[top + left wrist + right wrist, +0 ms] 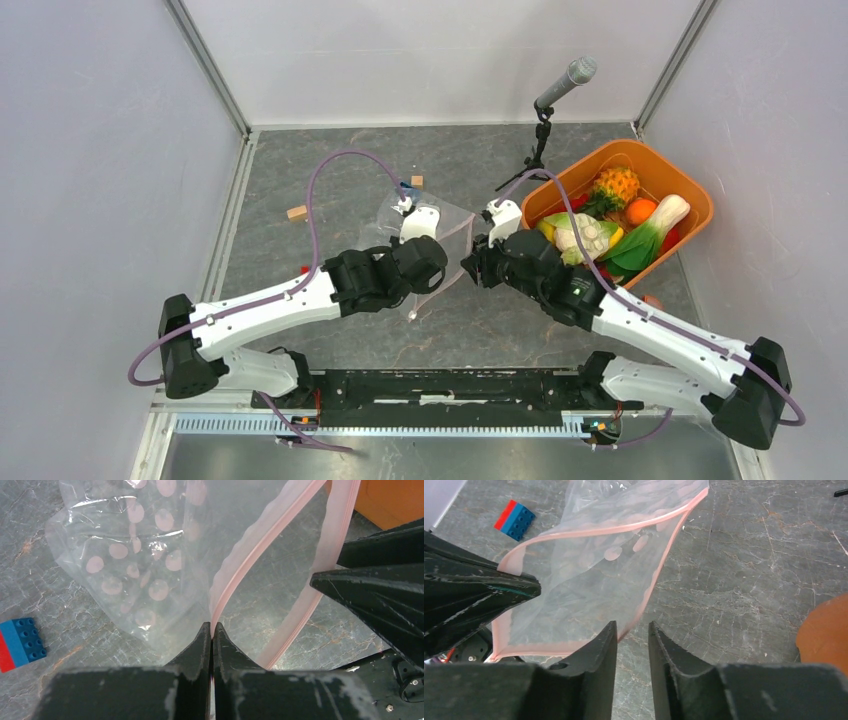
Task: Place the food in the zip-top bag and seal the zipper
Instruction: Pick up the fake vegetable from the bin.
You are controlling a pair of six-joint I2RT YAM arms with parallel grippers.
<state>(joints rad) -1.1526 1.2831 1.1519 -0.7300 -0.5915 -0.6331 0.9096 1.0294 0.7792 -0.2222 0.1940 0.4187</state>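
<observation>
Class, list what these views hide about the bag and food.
- Top view: the wrists cover much of the zipper on the zip-top bag.
- Top view: upper pieces hide lower food in the orange basket.
- Left wrist view: top edge cuts the bag's far end; left edge cuts the brick.
- Right wrist view: right edge cuts the basket.

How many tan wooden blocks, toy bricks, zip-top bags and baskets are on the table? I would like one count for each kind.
Tan wooden blocks: 2
Blue and red toy brick: 1
Zip-top bag: 1
Orange basket: 1
Total: 5
</observation>
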